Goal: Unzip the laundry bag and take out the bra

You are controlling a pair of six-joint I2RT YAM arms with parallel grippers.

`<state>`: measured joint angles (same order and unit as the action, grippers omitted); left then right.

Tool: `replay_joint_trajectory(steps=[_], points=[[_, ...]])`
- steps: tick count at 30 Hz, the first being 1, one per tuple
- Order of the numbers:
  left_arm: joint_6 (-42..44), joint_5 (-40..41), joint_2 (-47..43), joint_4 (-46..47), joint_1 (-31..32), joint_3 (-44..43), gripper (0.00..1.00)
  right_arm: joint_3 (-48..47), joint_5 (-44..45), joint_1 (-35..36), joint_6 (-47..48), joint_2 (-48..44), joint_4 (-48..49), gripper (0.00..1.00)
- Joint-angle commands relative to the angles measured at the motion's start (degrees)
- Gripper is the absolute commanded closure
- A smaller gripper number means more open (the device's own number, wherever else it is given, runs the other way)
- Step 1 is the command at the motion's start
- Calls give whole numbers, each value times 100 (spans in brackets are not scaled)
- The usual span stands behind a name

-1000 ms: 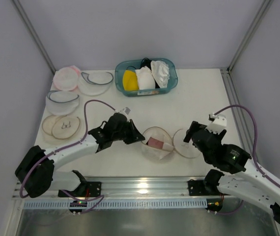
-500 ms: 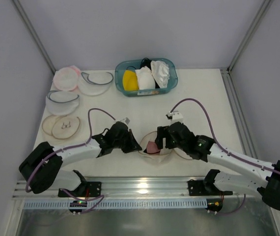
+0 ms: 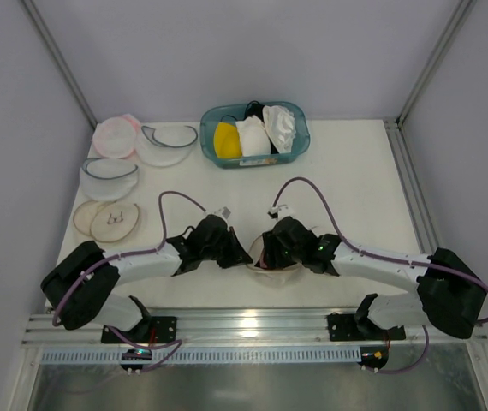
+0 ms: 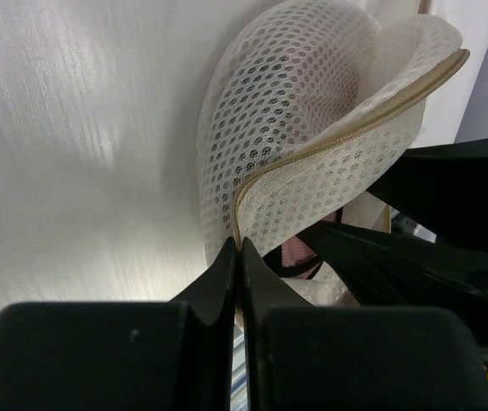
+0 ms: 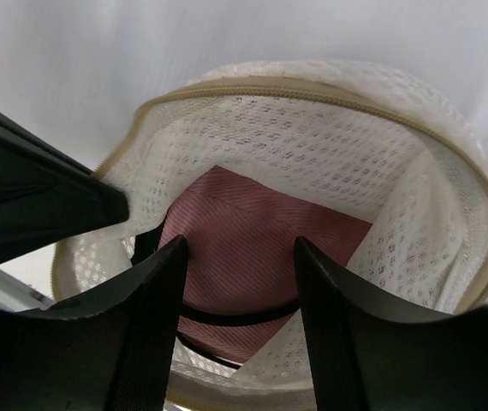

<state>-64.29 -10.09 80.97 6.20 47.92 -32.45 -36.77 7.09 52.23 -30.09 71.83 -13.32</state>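
Observation:
The laundry bag (image 3: pixel 282 272) lies open at the table's near middle, white mesh with a tan zipper rim (image 5: pixel 312 89). My left gripper (image 3: pixel 241 249) is shut on the bag's rim at its left side; in the left wrist view (image 4: pixel 239 249) the fingers pinch the tan edge of the mesh (image 4: pixel 288 145). My right gripper (image 3: pixel 266 256) is open and pokes into the bag's mouth. In the right wrist view (image 5: pixel 240 253) its fingers straddle the mauve bra (image 5: pixel 257 231) with its black strap, which lies inside the bag. A strip of the bra (image 4: pixel 299 254) shows in the left wrist view.
A teal basket (image 3: pixel 296 141) with a yellow bra and white bras stands at the back. A pink mesh round (image 3: pixel 113 135), blue-rimmed white rounds (image 3: pixel 167 142) and tan-rimmed rounds (image 3: pixel 107 222) lie at the left. The two arms nearly touch over the bag.
My right arm has swung left from the table's right side, and its open fingers are now in the bag's mouth over the bra. My left gripper kept its hold on the rim.

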Motion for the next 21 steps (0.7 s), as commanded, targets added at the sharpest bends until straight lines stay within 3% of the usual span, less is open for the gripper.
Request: replay_joint_trajectory(steps=[1,8,16,18,21], points=[[-31,42,-46,259,24,54,100,-23,229,77,64,295,85,44],[-31,59,-187,207,24,54,100,-102,671,174,-15,788,-48,44],[-57,94,-301,163,24,116,100,-155,600,253,-32,1070,67,90],[-66,103,-327,145,24,116,100,-128,496,288,-6,773,75,96],[-57,112,-301,145,24,98,100,-119,267,314,73,420,58,96]])
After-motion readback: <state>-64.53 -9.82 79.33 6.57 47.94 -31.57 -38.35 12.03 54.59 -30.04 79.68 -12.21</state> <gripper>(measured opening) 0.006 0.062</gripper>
